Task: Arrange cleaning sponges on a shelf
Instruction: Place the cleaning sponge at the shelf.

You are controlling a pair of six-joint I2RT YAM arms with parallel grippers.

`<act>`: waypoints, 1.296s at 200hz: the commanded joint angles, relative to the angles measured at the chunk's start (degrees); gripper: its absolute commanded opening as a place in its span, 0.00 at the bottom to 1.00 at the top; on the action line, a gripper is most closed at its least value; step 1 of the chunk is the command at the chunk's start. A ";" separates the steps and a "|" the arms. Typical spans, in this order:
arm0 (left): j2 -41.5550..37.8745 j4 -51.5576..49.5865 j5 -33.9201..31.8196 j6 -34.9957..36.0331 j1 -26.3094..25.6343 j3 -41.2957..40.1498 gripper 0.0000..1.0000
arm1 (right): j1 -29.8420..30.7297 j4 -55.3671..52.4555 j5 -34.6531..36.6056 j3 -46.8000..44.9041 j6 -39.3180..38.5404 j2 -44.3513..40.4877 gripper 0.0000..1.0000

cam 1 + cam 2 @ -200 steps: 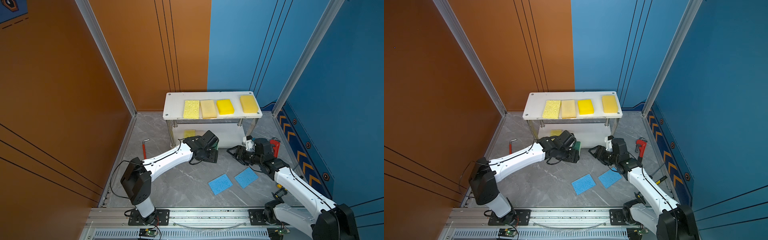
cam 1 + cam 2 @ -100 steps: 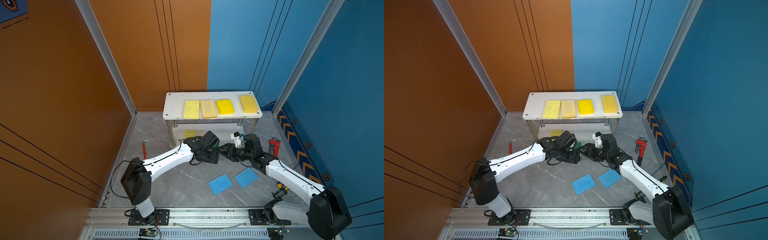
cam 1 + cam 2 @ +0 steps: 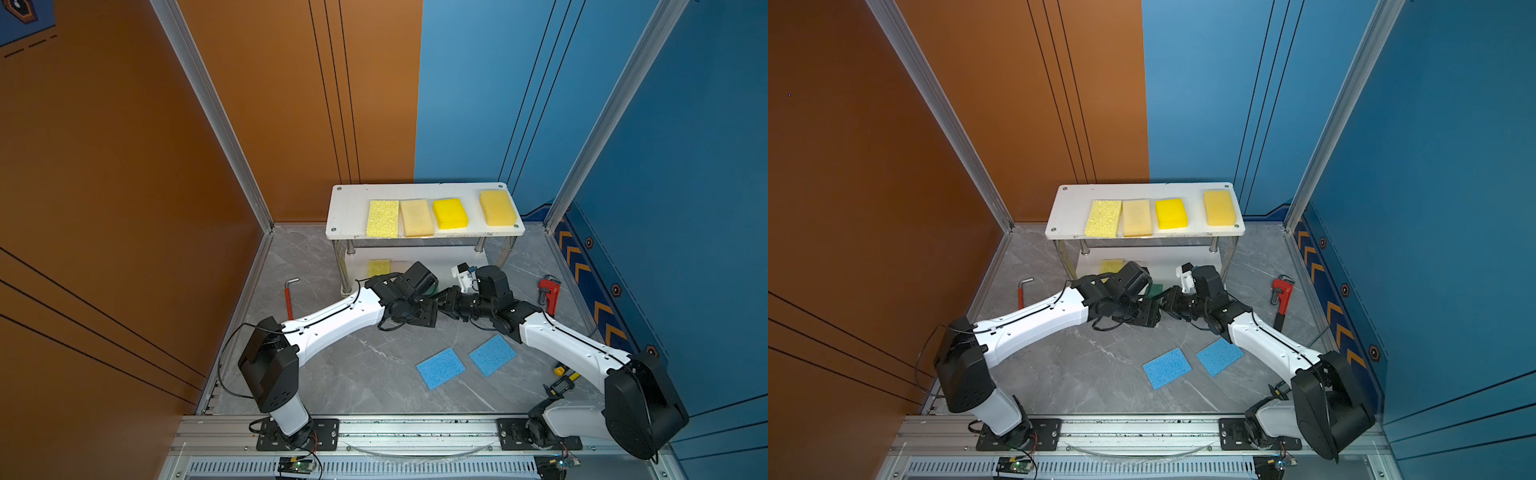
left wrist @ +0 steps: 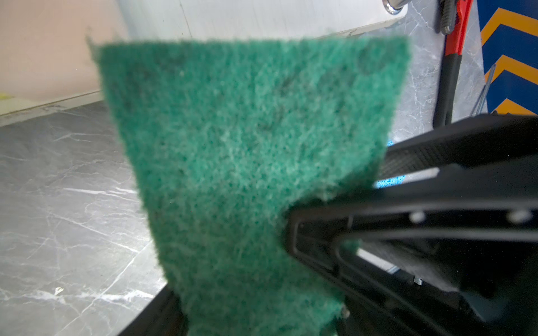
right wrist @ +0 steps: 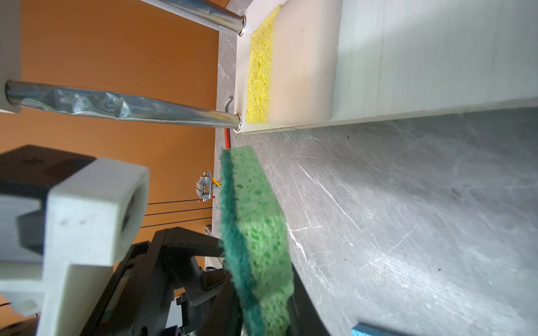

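Observation:
A dark green sponge (image 4: pixel 250 139) is upright between my two grippers, just in front of the shelf (image 3: pixel 349 208). My left gripper (image 4: pixel 256 317) holds it across its width. My right gripper (image 5: pixel 262 308) has come in from the side and is shut on the sponge's edge (image 5: pixel 256 232). In both top views the grippers meet (image 3: pixel 436 305) over the floor, and only a sliver of green sponge (image 3: pixel 1156 289) shows. Several yellow and beige sponges (image 3: pixel 416 217) lie in a row on the top board. One pale-yellow sponge (image 3: pixel 379 267) lies on the lower board. Two blue sponges (image 3: pixel 440 368) (image 3: pixel 492 354) lie on the floor.
A red wrench (image 3: pixel 548 293) lies on the floor right of the shelf and a red-handled hex key (image 3: pixel 289 297) left of it. Small tools (image 3: pixel 561 376) sit near the right arm's base. Chrome posts (image 5: pixel 116 107) stand at the shelf corners; walls enclose three sides.
My right gripper has swung left to the left gripper and closed on the green sponge. The left arm has stayed where it was with the sponge in it.

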 commanded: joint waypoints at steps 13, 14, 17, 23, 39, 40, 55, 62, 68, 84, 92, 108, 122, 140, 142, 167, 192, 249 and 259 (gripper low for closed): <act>-2.07 0.85 -0.26 -0.08 -0.46 -0.85 0.82 | -0.62 1.25 1.71 0.49 0.05 -0.81 0.19; -2.10 0.83 -0.32 -0.17 -0.41 -0.88 0.83 | -0.66 1.18 1.80 0.49 0.03 -0.81 0.19; -2.34 0.84 -0.33 -0.21 -0.37 -1.02 0.85 | -0.86 0.99 1.88 0.49 0.01 -0.95 0.19; -3.02 0.81 -0.58 -0.34 -0.10 -1.39 0.92 | -1.31 0.73 1.88 0.34 -0.15 -1.18 0.19; -6.02 0.71 -0.75 -0.96 0.63 -4.19 0.98 | -2.89 0.63 1.73 -0.12 -0.49 -1.67 0.19; -6.36 0.76 -0.73 -1.00 0.70 -4.48 0.98 | -3.02 0.69 1.72 -0.12 -0.50 -1.68 0.19; -11.58 0.73 -1.18 -2.10 1.45 -9.65 0.98 | -4.54 1.93 0.27 -0.02 -0.60 -0.83 0.19; -14.36 0.64 -1.38 -2.46 1.97 -12.33 0.98 | -5.05 2.68 -1.09 0.47 -0.65 0.13 0.20; -16.69 0.61 -1.55 -2.75 2.48 -14.90 0.98 | -5.31 3.38 -2.24 1.06 -0.81 1.24 0.20; -22.21 0.35 -1.38 -3.65 4.30 -20.16 0.98 | -5.51 4.98 -5.11 3.03 -1.21 4.33 0.20; -24.54 -0.08 -1.05 -4.29 5.43 -23.46 0.98 | -5.61 5.10 -5.72 3.90 -1.60 5.67 0.20; -28.54 -0.23 -0.80 -5.13 7.19 -26.39 0.98 | -6.09 5.12 -6.26 5.41 -2.57 8.01 0.20; -31.20 -0.25 -0.81 -5.52 8.29 -28.03 0.98 | -6.56 5.50 -6.94 6.86 -2.99 10.20 0.20; -33.24 -0.30 0.09 -5.61 9.69 -29.37 0.98 | -7.17 5.26 -7.63 9.12 -3.79 12.82 0.20; -33.41 -0.30 0.14 -5.61 9.77 -29.51 0.98 | -7.26 5.24 -7.72 9.35 -3.88 13.08 0.20; -35.86 -1.57 0.68 -5.36 11.39 -30.69 0.98 | -8.21 4.62 -8.86 12.36 -4.74 16.54 0.20; -38.08 -2.68 1.26 -5.44 13.19 -31.95 0.98 | -8.82 1.38 -10.21 16.17 -7.35 20.04 0.20; -40.00 -2.88 2.82 -5.70 16.41 -33.67 0.98 | -11.14 -6.36 -13.33 23.67 -12.56 25.98 0.20; -39.92 -2.86 3.04 -5.54 16.89 -33.53 0.98 | -11.65 -6.60 -13.78 24.19 -12.73 26.55 0.20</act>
